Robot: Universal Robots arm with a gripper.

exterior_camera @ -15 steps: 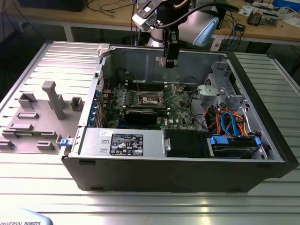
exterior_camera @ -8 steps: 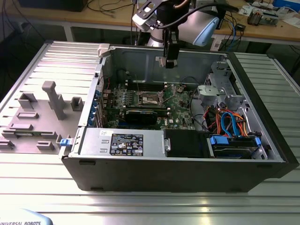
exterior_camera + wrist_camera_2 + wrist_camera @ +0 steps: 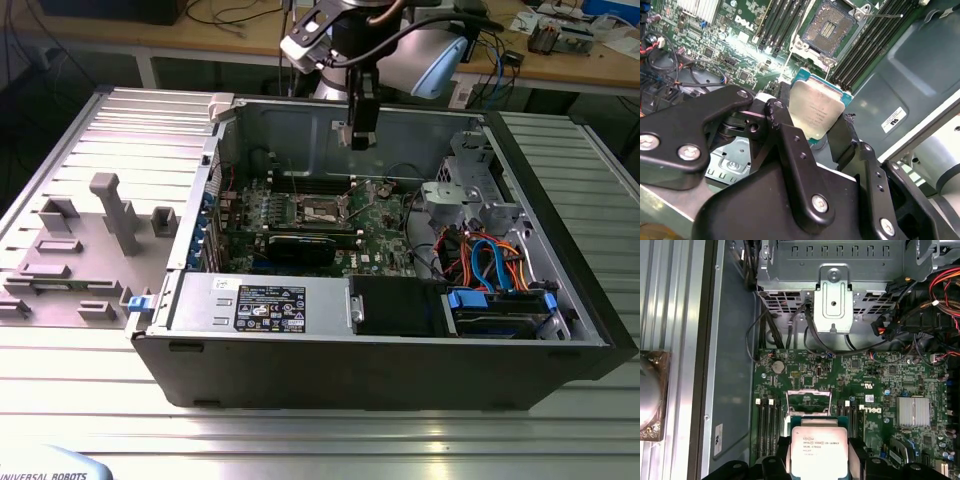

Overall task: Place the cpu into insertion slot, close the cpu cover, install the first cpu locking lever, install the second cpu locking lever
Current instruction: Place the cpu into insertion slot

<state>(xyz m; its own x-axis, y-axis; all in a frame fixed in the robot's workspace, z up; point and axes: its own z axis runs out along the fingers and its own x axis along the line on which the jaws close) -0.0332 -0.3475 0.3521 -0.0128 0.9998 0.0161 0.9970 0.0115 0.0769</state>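
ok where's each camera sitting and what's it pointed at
exterior view: off the arm, looking into the open black computer case; the black gripper hangs over the green motherboard.
first wrist view: on the arm, facing the motherboard past its fingers.
second wrist view: on the arm, looking along the fingers at the square metal-rimmed insertion slot.
shared: both wrist views show the silver-grey square cpu in the gripper.

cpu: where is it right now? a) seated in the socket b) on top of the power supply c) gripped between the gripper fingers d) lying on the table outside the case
c: in the second wrist view the gripper is shut on the cpu by its edges, and the insertion slot beyond it is bare.
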